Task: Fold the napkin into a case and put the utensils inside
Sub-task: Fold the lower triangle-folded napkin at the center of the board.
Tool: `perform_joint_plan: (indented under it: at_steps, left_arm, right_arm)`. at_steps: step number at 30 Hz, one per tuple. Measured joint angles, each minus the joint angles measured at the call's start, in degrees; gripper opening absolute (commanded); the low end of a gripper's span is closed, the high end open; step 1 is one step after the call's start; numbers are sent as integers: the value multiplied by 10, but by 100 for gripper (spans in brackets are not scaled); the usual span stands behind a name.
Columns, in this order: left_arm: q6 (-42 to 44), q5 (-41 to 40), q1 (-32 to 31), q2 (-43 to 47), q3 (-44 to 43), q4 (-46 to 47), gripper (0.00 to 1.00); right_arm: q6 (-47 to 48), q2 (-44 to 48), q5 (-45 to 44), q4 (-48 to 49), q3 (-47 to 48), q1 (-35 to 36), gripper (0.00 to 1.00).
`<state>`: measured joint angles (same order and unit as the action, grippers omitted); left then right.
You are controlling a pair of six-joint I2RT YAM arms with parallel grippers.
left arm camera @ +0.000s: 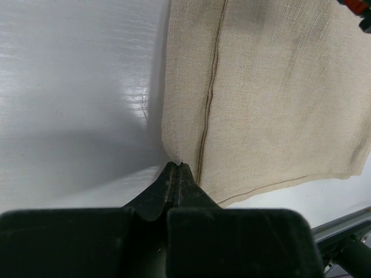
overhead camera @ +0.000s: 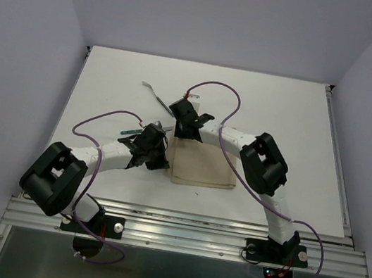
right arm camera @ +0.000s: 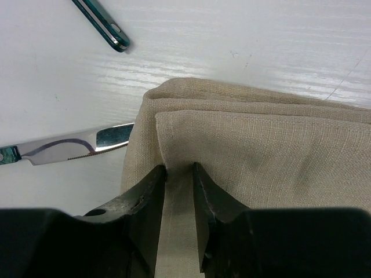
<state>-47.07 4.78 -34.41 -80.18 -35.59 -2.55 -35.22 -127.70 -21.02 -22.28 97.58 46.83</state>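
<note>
The beige napkin (overhead camera: pixel 204 167) lies folded in layers at the table's middle. My left gripper (left arm camera: pixel 175 165) is shut, and its tips touch the napkin's (left arm camera: pixel 272 87) left edge near the near corner. Whether any cloth is pinched does not show. My right gripper (right arm camera: pixel 179 168) stands over the far left corner of the napkin (right arm camera: pixel 261 139). Its jaws are a narrow gap apart, with a strip of the top layer between them. Of the utensils, a shiny knife (right arm camera: pixel 75 147) points its blade at the cloth's edge, and a teal-handled piece (right arm camera: pixel 103 24) lies beyond. Both show from above, the knife (overhead camera: pixel 156 94) and the teal-handled piece (overhead camera: pixel 130 131).
Purple cables (overhead camera: pixel 216 87) loop over both arms above the white table (overhead camera: pixel 296 122). A metal rail (overhead camera: pixel 184 235) runs along the near edge, and white walls close in the far and side edges.
</note>
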Motion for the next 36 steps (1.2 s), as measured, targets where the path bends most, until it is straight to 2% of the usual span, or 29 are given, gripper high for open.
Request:
perform_joint_plan:
  at_steps: [2,5,6,9,36]
  left_arm:
    - [0,0,0,1,0,0,0]
    - [0,0,0,3,0,0,0]
    - [0,0,0,4,0,0,0]
    - [0,0,0,4,0,0,0]
    - [0,2,0,4,0,1,0]
  right_arm:
    - [2,-3,-3,-1,3,0,31]
    - [5,-5,-6,-2,6,0,19]
    - [5,-6,-7,-2,7,0,11]
    - [5,-6,-8,-2,7,0,1]
    - [-3,-6,-13,-3,13,-11,1]
